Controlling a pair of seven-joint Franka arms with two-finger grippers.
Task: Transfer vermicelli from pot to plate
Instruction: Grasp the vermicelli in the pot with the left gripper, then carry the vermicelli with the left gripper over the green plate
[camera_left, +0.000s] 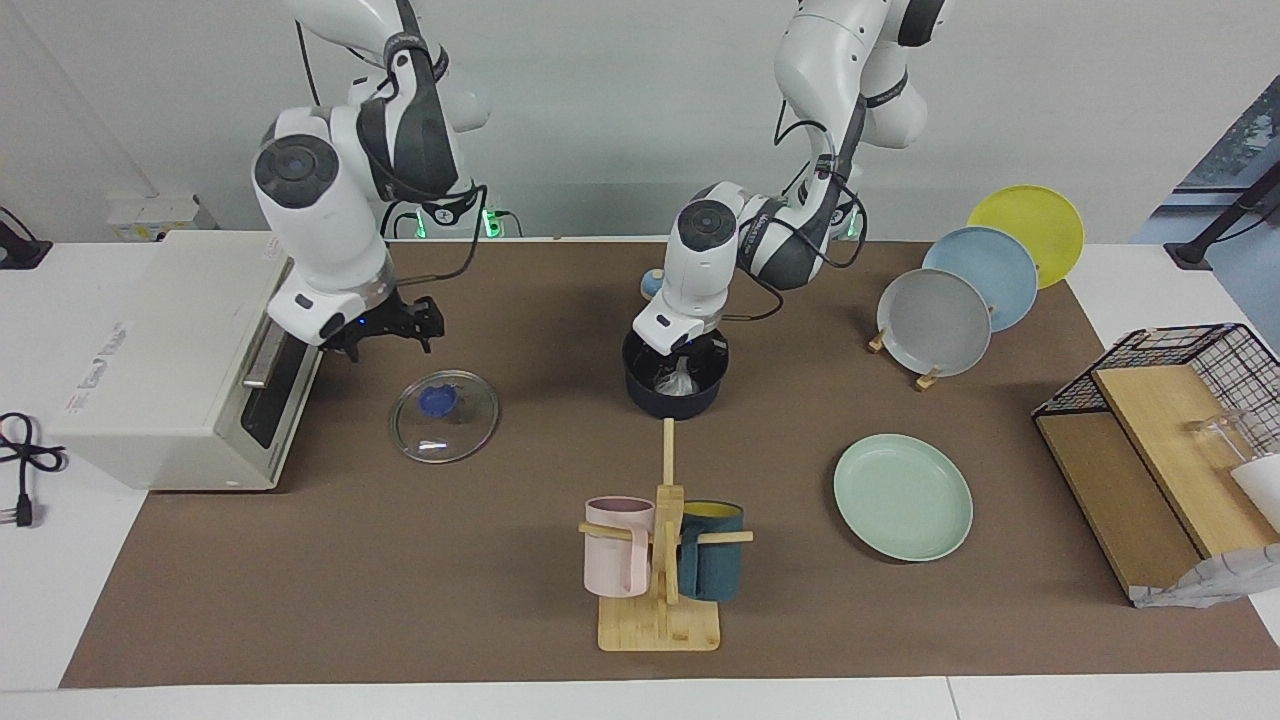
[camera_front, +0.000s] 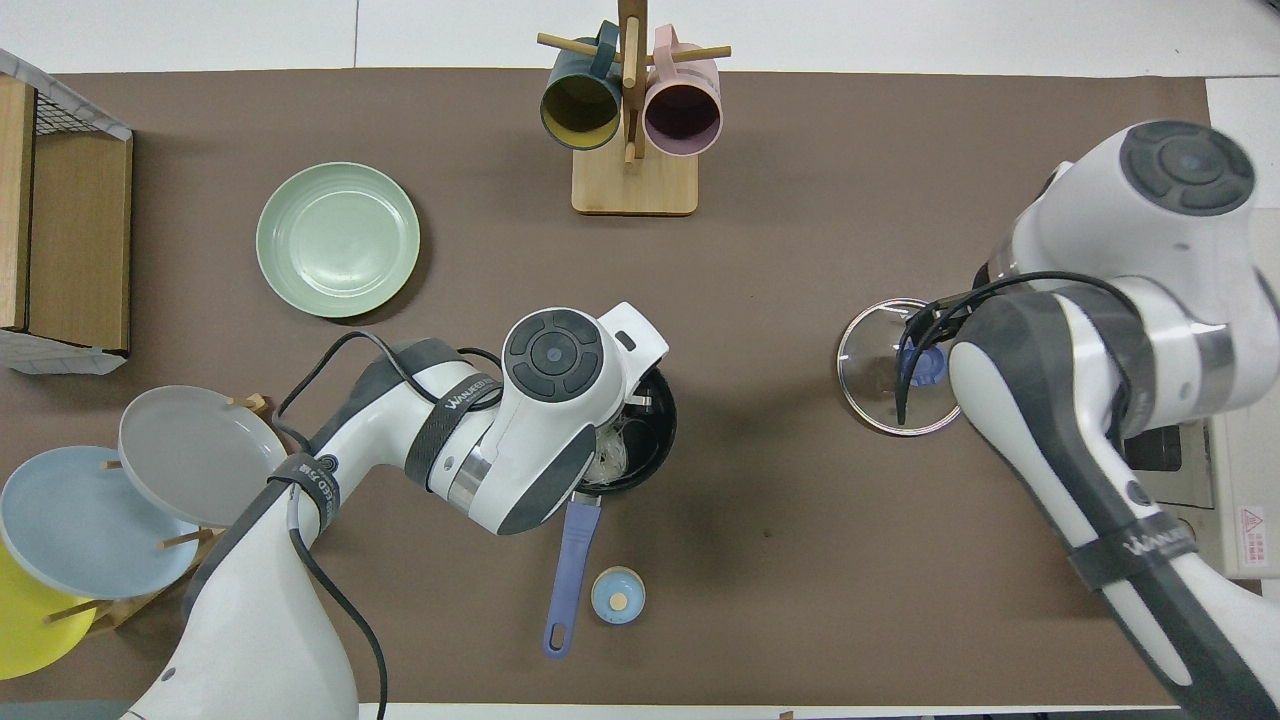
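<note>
Presently: left tool (camera_left: 683, 366) down inside the pot (camera_left: 675, 400), pinched onto the vermicelli (camera_left: 677, 381).
Pot, dark navy, long blue handle (camera_front: 568, 577), mid-desk; vermicelli inside it, not on the plate (camera_left: 903, 497). Plate, mint green, lies flat toward the left arm's end, farther from the robots than the pot. Right tool (camera_left: 388, 327), fingers spread wide, empty, raised by the toaster oven (camera_left: 160, 355); glass lid (camera_left: 444, 416) flat on the desk. Both arm bands read "WANUEED"; lid's writing illegible.
</note>
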